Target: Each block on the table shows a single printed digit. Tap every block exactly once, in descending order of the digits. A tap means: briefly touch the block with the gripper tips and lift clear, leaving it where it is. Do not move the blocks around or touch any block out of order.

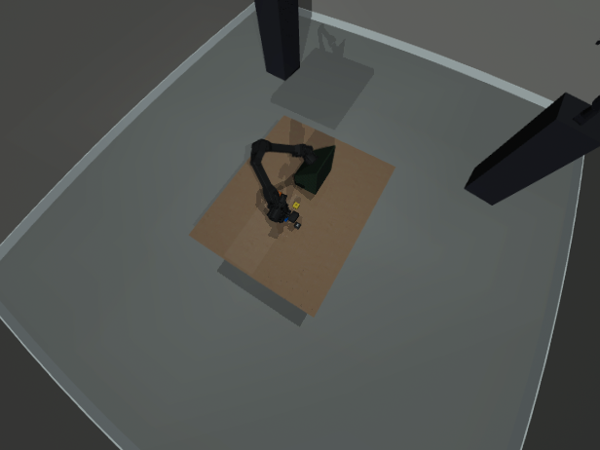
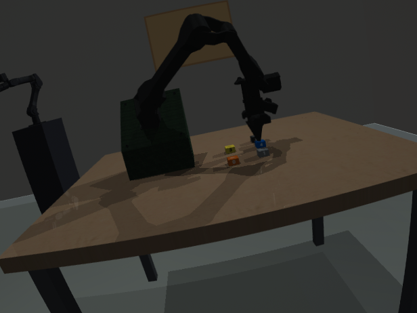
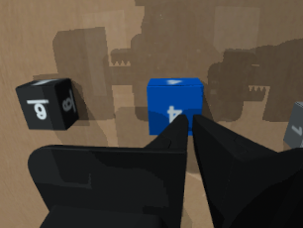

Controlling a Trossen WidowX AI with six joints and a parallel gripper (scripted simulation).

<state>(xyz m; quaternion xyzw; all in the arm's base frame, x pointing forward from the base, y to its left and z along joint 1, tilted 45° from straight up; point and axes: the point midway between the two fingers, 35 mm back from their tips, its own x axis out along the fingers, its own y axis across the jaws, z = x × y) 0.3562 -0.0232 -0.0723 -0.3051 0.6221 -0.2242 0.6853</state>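
Blue, and printed with a 4, the blue block (image 3: 174, 113) sits on the wooden table (image 2: 304, 176) directly under the gripper (image 3: 188, 122), whose fingers are pressed nearly together just above it and hold nothing. Close around it stand the black block (image 3: 45, 104), the grey block (image 2: 262, 152), the orange block (image 2: 233, 160) and the yellow block (image 2: 230, 148), each apart from the others. Beyond this cluster the arm's dark base box (image 2: 156, 135) stands near the back edge, and the table runs bare toward its front and side edges.
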